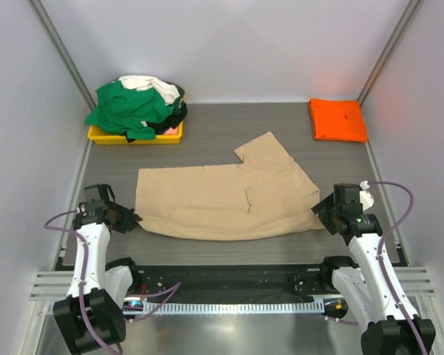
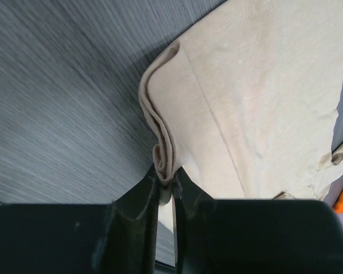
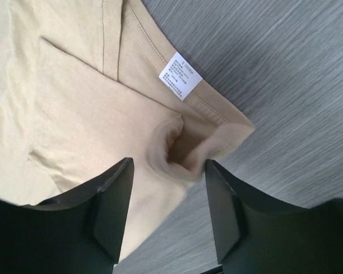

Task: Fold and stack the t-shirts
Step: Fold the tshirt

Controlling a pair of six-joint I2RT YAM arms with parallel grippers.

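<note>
One tan t-shirt lies spread across the middle of the bench, partly folded. The left claw sits at its near left corner, jaws closed tight on a bunched fold of the edge. The right claw sits at the near right corner, jaws wide apart, with a puckered lump of cloth between them, unclamped. A white label shows just beyond. Far right, an orange t-shirt lies folded. Far left, a yellow tray holds a heap of t-shirts, green, white and black.
</note>
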